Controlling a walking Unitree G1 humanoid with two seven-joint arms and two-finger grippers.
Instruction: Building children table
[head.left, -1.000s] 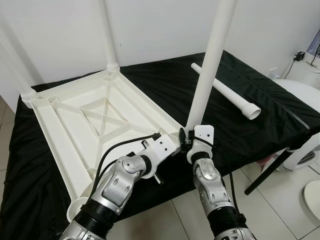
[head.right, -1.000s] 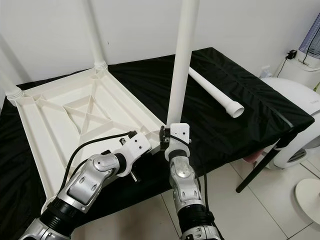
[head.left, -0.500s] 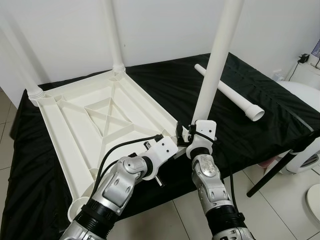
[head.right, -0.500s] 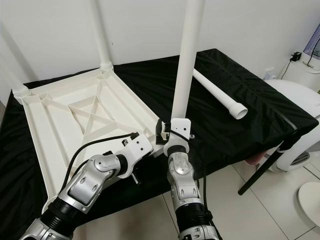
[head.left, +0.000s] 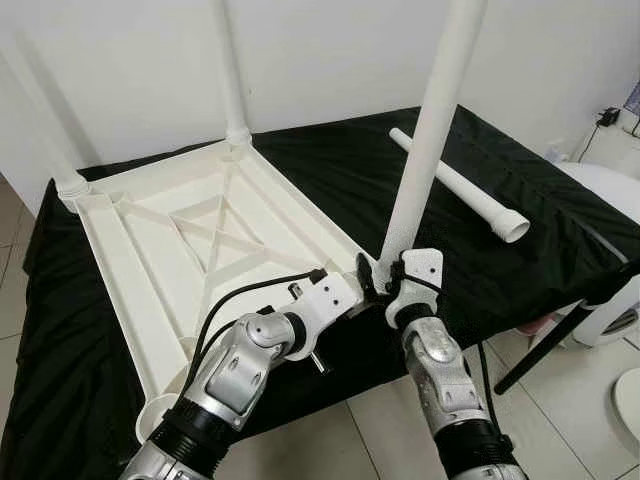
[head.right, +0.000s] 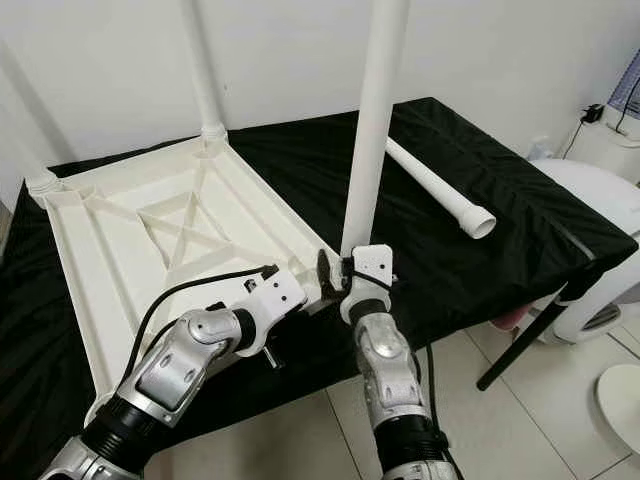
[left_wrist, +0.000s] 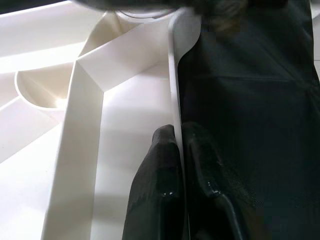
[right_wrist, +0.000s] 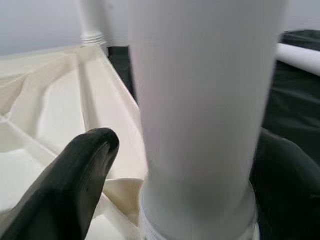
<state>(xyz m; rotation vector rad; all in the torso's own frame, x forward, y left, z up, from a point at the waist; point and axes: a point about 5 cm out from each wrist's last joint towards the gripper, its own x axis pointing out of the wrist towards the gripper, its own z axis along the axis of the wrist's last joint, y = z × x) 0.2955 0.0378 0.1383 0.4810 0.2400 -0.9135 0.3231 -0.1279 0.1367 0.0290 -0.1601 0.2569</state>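
Black cloth (head.left: 520, 240) covers the bench, near edge to far wall. White tabletop (head.left: 190, 250) lies upside down on its left half, ribs up, long axis running far-left to near-right. Two legs are upright in the far corners: far-left leg (head.left: 35, 110) and far-mid leg (head.left: 232, 70). Third leg (head.left: 435, 120) stands at the near-right corner, slightly tilted, base at the corner socket. Spare leg (head.left: 455, 185) lies flat on the cloth to the right, well apart from the tabletop, flared end toward the near right.

Right gripper (right_wrist: 175, 165) is at the base of the third leg: one black finger (right_wrist: 70, 175) on each side of the tube, spread about the tube's width; the wrist view doesn't show for sure whether both pads touch the tube.

Left gripper (left_wrist: 182, 165) is at the near-right edge of the tabletop, just left of the right gripper. Fingers (left_wrist: 157, 175) nearly together, pinching the thin rim (left_wrist: 175, 100) between them, one finger inside the frame, one on the cloth side.

Tiled floor (head.left: 570, 400) near right, white appliance (head.left: 610, 210) far right.
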